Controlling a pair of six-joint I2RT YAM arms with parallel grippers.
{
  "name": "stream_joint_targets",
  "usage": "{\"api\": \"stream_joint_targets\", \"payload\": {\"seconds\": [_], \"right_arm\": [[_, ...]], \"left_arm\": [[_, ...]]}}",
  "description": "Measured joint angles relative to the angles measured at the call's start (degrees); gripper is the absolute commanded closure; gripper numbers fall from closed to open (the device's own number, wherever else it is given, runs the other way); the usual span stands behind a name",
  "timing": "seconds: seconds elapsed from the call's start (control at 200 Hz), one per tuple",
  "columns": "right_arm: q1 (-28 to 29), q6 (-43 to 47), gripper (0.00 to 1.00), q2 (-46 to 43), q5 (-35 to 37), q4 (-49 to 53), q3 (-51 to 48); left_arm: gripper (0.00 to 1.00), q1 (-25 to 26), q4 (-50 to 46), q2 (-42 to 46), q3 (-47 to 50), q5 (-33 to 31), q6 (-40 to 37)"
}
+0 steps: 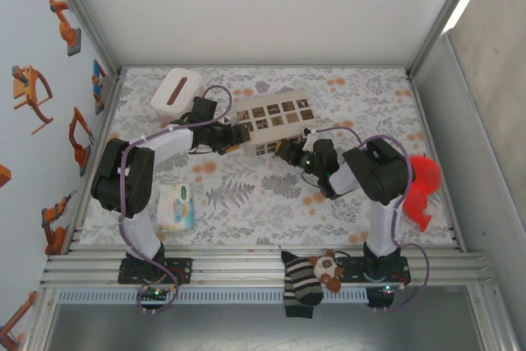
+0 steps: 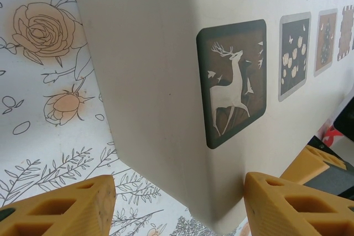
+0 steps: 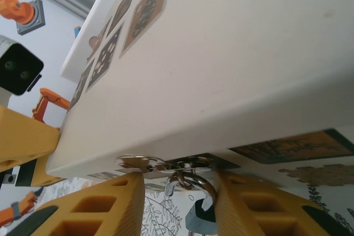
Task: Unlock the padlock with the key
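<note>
The beige box (image 1: 271,117) with dark picture squares stands mid-table. From a metal hasp (image 3: 191,164) on its lower edge hangs the tiny blue padlock (image 3: 199,222) by its silver shackle (image 3: 202,183). My right gripper (image 3: 178,183) (image 1: 288,152) is at the box's front side, jaws apart around the shackle, which touches the right finger (image 3: 260,208) and stands clear of the left one. My left gripper (image 2: 177,214) (image 1: 237,139) is open astride the box's (image 2: 155,81) near left corner, its left finger (image 2: 61,208) off the box. The key is hidden.
A white lidded container (image 1: 176,90) sits at the back left, a pack of wipes (image 1: 176,207) at the front left. A red plastic thing (image 1: 423,182) hangs at the right edge. A striped sock and a plush toy (image 1: 311,273) lie on the front rail.
</note>
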State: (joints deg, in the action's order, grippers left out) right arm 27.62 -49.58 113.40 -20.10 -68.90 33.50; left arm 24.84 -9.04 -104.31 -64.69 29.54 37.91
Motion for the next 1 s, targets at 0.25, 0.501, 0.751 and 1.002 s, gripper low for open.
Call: {"api": "stream_joint_targets", "payload": {"seconds": [0.25, 0.501, 0.751, 1.002], "right_arm": [[0.0, -0.2, 0.77, 0.3, 0.2, 0.2, 0.0], [0.0, -0.1, 0.87, 0.5, 0.0, -0.3, 0.0], [0.0, -0.4, 0.87, 0.7, 0.0, -0.8, 0.0], [0.0, -0.5, 0.86, 0.7, -0.2, -1.5, -0.8]], "left_arm": [[0.38, 0.0, 0.0, 0.3, 0.2, -0.2, 0.0], [0.38, 0.0, 0.0, 0.3, 0.3, -0.4, 0.0], [0.38, 0.0, 0.0, 0.3, 0.3, -0.4, 0.0], [0.39, 0.0, 0.0, 0.3, 0.3, -0.5, 0.0]]}}
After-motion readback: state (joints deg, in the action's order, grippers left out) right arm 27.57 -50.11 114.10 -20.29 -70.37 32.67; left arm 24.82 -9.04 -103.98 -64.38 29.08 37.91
